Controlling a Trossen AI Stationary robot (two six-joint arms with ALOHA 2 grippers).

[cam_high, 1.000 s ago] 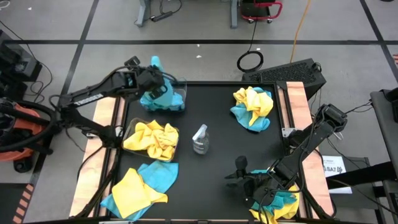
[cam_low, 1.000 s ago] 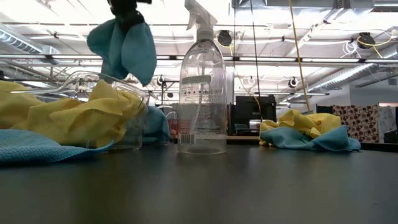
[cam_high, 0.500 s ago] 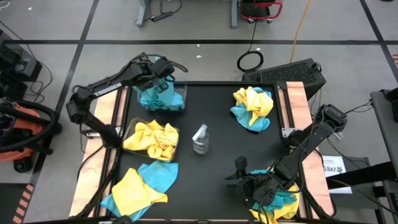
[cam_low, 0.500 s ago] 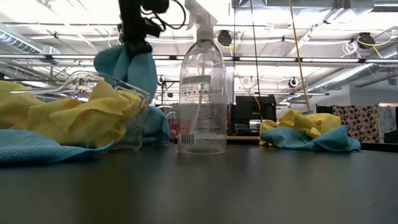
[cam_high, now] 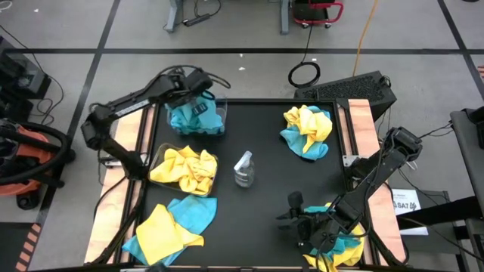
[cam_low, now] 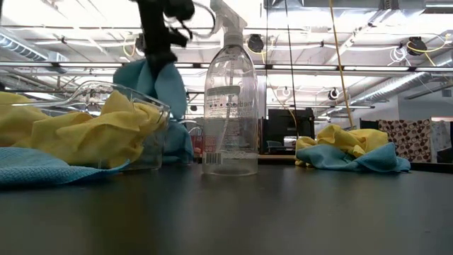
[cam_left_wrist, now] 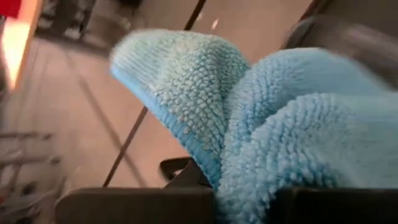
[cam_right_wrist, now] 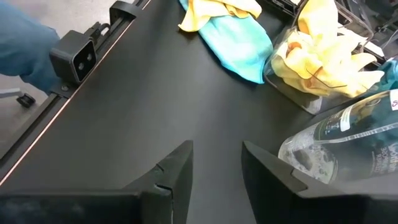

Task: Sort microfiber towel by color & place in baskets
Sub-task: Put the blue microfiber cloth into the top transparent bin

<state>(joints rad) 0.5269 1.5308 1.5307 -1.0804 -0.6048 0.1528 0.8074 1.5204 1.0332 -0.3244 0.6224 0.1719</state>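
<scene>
My left gripper [cam_high: 198, 92] is over the far-left clear basket [cam_high: 219, 113], shut on a teal-blue towel [cam_low: 152, 81]. That basket holds more teal towels [cam_high: 193, 121]. A second clear basket [cam_high: 160, 155] in front of it holds yellow towels [cam_high: 185, 168]. Mixed yellow and teal towels lie in a far-right pile [cam_high: 306, 130], a near-left pile [cam_high: 170, 223] and a near-right pile [cam_high: 336, 249]. My right gripper [cam_high: 291, 214] is open and empty, low over the table beside the near-right pile. My left gripper pinches a bunched fold of the teal towel [cam_left_wrist: 249, 180] between its two fingers [cam_left_wrist: 130, 205]. It comes from above, pointing down. The towel hangs below the gripper [cam_low: 159, 42] into the far-left basket; its lower end is hidden behind the yellow towels.
A clear spray bottle [cam_high: 243, 168] stands upright in the middle of the black table, between the baskets and my right gripper. It also shows in the right wrist view [cam_right_wrist: 342, 143]. Bare table lies between the bottle and the far-right pile.
My left gripper has gone down and a little toward the table's right edge, over the far-left basket. The teal towel it holds has come down with it into that basket. My right arm has kept still.
</scene>
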